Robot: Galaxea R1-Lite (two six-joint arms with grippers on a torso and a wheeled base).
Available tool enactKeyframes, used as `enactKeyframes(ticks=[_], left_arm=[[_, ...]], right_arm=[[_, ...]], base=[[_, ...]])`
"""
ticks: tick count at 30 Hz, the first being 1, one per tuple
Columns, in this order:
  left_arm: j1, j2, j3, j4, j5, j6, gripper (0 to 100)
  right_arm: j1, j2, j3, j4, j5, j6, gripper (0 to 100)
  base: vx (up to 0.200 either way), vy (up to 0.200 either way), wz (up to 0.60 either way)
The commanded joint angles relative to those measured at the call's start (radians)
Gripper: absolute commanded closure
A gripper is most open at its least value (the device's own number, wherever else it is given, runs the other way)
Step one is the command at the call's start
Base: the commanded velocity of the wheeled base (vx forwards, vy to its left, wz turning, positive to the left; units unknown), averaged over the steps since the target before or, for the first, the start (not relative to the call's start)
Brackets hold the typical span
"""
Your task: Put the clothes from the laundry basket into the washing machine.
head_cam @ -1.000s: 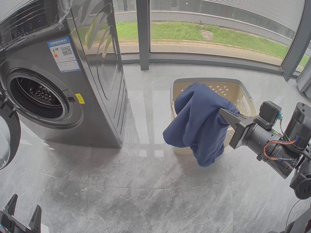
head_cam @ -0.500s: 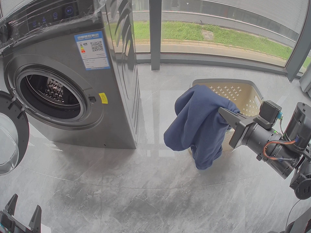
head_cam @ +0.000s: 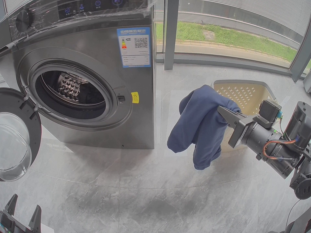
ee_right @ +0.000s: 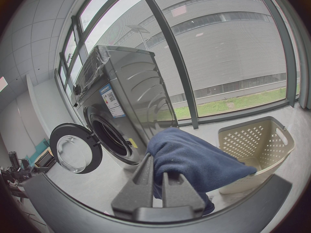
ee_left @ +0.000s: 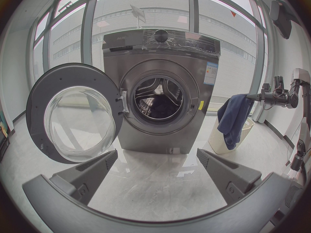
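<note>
Now, with the right fingers (head_cam: pixel 230 115) pinched shut on the navy garment (head_cam: pixel 201 123), the carry should keep its dangling hem above the washing machine's (head_cam: pixel 139 120) drum lip.

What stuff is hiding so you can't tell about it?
- Basket bottom, head view: the garment and right gripper cover its near half.
- Drum, left wrist view: too dark to tell what lies inside.
- Left gripper, head view: cut off by the bottom edge.
</note>
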Motion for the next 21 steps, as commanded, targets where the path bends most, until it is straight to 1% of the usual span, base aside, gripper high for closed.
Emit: enactKeyframes(ticks=[1,5,21], left_arm=[[-0.001,-0.016,0.016,-0.001,0.0,0.0,0],[0.001,-0.016,0.016,-0.001,0.0,0.0,0],[-0.001,-0.016,0.016,-0.001,0.0,0.0,0]], right_arm=[[0.0,-0.001,0.0,-0.001,0.0,0.0,100],[0.0,-0.001,-0.001,-0.001,0.0,0.0,100],[0.0,0.0,0.002,-0.001,0.0,0.0,100]], base=[[0.0,0.0,0.0],[0.0,0.0,0.0],[-0.2,0.0,0.0]])
